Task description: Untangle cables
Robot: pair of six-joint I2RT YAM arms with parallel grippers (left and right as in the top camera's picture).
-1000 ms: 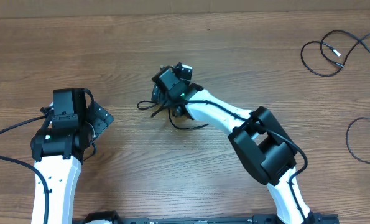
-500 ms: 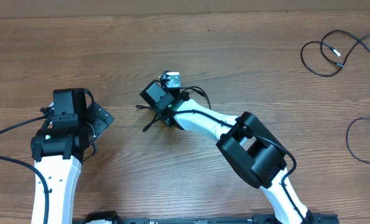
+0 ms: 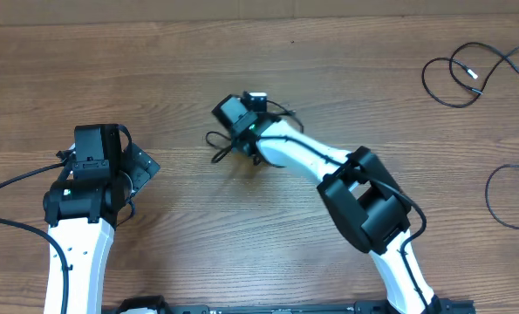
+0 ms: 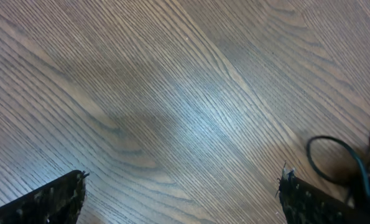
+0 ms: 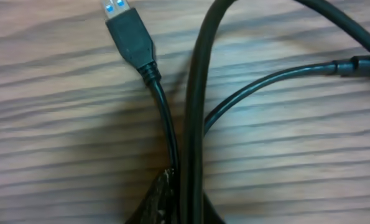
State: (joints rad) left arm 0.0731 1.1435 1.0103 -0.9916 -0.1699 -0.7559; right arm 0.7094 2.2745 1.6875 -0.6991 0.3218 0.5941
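A small tangle of thin black cables lies at the table's middle, under the tip of my right arm. In the right wrist view my right gripper is shut on two of these cables, which run up side by side from between the fingertips. One ends in a black USB plug with a blue insert. In the overhead view the right gripper points left and away. My left gripper stands wide open over bare wood, its fingers apart. A cable loop shows at its right edge.
Two separate loose black cables lie at the far right: one looped cable near the back edge and another curve lower down. The left arm rests at the left of the wooden table.
My right gripper has closed from open onto the cables. It dipped left and came back, and the tangle has shifted and bunched beside it. The left arm has not moved.
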